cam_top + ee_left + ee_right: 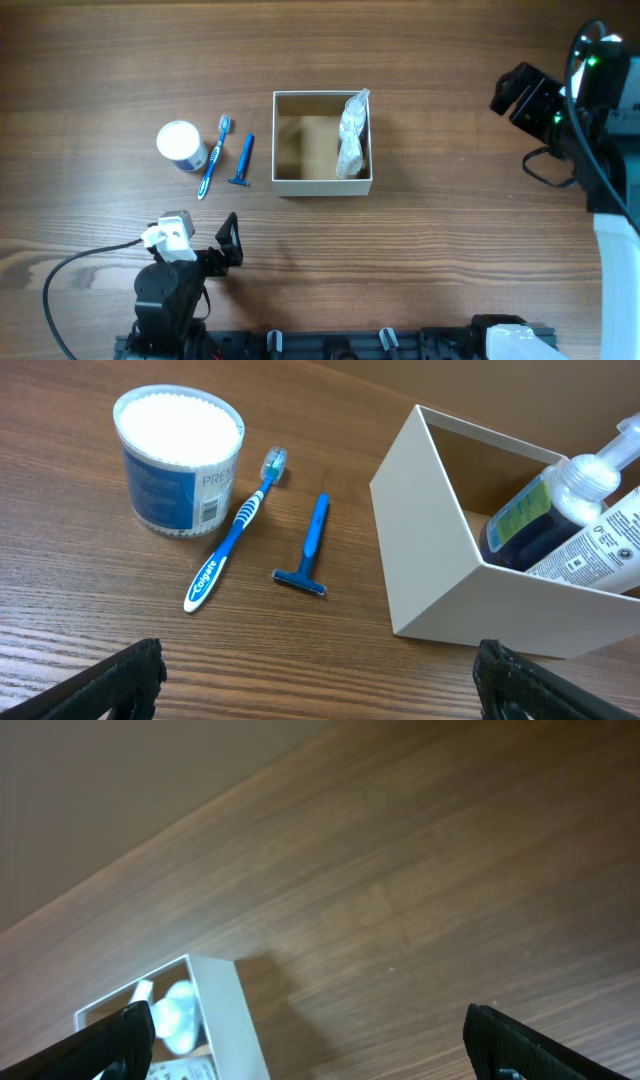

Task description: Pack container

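Observation:
The container (322, 185) is a square cream-walled box with a tan floor at the table's middle. A clear bag of bottles (353, 135) lies along its right side. To its left lie a blue razor (243, 160), a blue toothbrush (214, 155) and a round white jar (181, 145). My left gripper (205, 232) is open and empty near the front edge, below these. The left wrist view shows the jar (178, 460), toothbrush (232, 545), razor (308, 547) and container wall (430, 550) beyond the open jaws (320, 685). My right gripper (505, 95) is open and empty, far right of the container (235, 1020).
The wooden table (450, 230) carries nothing else. A black cable (70, 265) loops from the left arm's base at the front left. The right arm's body (600, 150) stands at the right edge.

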Controlling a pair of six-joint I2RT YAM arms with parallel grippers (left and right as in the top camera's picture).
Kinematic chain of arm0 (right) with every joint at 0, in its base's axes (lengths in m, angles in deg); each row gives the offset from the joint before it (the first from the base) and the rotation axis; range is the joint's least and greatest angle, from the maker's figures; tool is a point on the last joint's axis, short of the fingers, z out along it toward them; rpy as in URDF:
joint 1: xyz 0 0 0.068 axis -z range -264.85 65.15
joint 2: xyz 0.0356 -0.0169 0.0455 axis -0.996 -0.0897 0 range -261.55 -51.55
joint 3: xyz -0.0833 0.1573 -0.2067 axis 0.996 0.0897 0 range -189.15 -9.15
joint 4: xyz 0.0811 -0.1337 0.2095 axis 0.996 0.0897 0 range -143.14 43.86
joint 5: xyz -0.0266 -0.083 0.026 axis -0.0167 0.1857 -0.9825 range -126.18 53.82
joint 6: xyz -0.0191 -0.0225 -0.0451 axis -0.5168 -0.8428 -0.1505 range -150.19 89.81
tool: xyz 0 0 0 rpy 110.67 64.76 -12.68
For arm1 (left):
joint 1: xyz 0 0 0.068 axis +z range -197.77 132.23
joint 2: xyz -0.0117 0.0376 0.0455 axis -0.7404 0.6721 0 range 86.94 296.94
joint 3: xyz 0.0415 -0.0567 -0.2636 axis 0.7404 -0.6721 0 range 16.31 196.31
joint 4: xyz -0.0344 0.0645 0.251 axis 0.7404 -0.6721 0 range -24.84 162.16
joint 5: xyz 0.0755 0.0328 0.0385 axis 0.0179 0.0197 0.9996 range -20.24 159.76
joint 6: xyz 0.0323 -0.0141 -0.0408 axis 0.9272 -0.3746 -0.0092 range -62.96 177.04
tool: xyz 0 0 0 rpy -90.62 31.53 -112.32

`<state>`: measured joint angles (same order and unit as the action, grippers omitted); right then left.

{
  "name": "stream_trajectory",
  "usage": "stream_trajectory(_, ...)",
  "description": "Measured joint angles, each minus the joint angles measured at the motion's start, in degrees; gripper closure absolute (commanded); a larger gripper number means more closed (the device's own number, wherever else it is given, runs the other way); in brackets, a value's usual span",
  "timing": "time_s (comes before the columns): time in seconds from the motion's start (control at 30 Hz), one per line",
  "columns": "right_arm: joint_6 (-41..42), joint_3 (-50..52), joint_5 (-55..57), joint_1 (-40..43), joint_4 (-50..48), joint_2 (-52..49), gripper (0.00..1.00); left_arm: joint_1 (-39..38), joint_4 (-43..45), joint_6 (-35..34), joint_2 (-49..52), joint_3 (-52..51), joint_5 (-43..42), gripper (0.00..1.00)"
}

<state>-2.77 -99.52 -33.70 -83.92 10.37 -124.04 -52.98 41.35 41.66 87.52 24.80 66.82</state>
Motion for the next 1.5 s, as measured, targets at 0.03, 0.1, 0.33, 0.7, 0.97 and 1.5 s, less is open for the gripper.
stream_trajectory(0.03, 0.04, 0.00, -0.17, 0.44, 0.02, -0.48, 0.00, 0.00, 0.04, 0.00, 0.00, 0.00, 0.00, 0.00)
stream_trajectory(0.1, 0.07, 0.00, -0.66, 0.52, 0.11, -1.09, 0.00, 0.00, 0.74, 0.00, 0.00, 0.00, 0.00, 0.00)
stream_trajectory(0.33, 0.26, 0.00, -1.20, 0.52, 0.17, -2.23, 0.00, 0.00, 2.97, -1.36, 0.00, 0.02, -0.74, 0.01)
stream_trajectory(0.7, 0.48, 0.02, -1.22, 0.52, 0.31, -3.43, 0.00, -0.02, -4.57, -6.43, 18.86, 25.68, 2.03, 0.00)
stream_trajectory(0.97, 0.66, 0.11, -1.27, 0.52, 0.37, -3.43, 0.00, 0.33, -19.34, -1.09, 58.75, 56.48, 7.50, 0.00)
stream_trajectory(1.5, 0.68, 0.11, -1.29, 0.52, 0.35, -3.43, 0.00, 9.88, -18.40, 0.87, 95.67, 68.00, 7.52, 0.00)
